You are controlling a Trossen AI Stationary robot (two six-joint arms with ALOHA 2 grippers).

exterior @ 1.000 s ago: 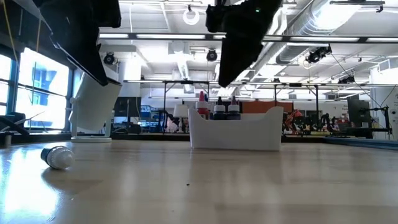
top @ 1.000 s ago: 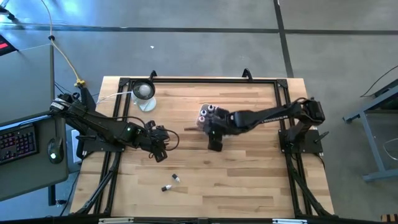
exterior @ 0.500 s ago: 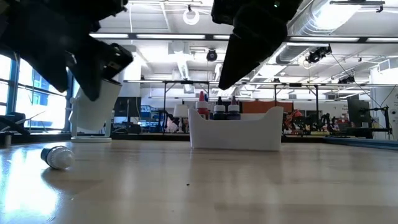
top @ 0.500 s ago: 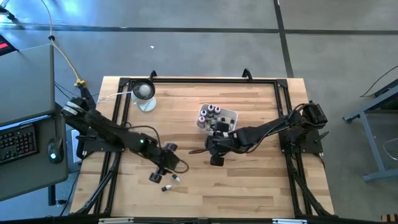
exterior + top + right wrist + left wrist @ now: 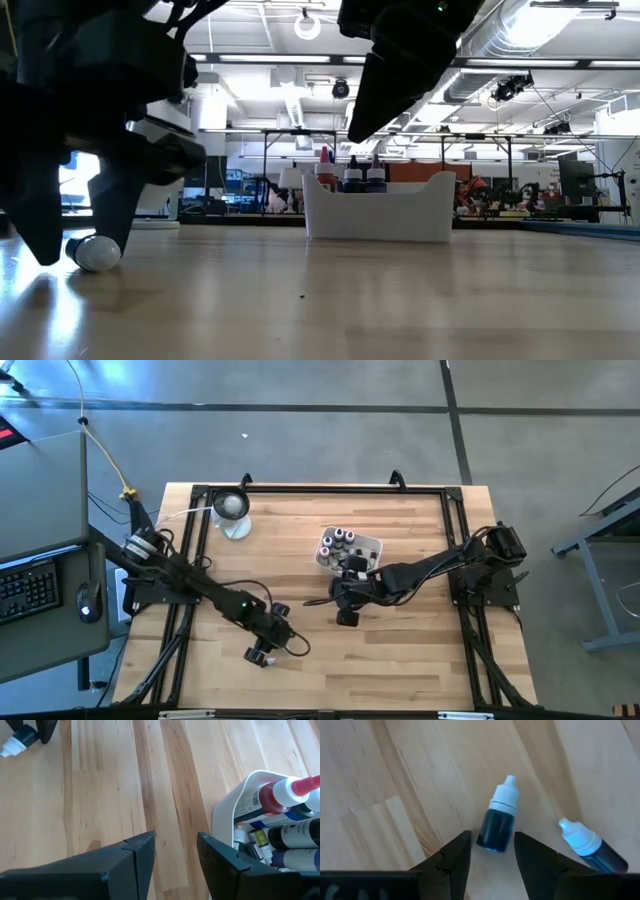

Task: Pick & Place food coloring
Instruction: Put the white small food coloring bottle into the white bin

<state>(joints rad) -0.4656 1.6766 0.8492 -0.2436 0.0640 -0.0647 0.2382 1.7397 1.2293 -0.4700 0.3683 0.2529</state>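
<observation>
Two food coloring bottles lie on their sides on the wooden table near its front left. One is dark blue with a white cap (image 5: 499,822); the other has a light blue cap (image 5: 587,847). My left gripper (image 5: 492,851) is open and low over the table, pointing down, with one finger on each side of the dark blue bottle's base. In the low view its fingers straddle the bottle (image 5: 95,253). My right gripper (image 5: 347,615) is open and holds nothing. It hangs above the table on the near side of the white tray (image 5: 372,546), which holds several bottles (image 5: 285,827).
A white lamp with a round white base (image 5: 231,506) stands at the far left of the table. Black frame rails (image 5: 320,488) run along the table's edges. Bare wood lies between the two grippers and along the near edge.
My left gripper has gone toward the table's near edge and rightward, sinking and rolling its wrist, until its fingers came down around the dark blue bottle. My right gripper first drew back from over the tray toward the near side, then kept still. The bottles have not moved.
</observation>
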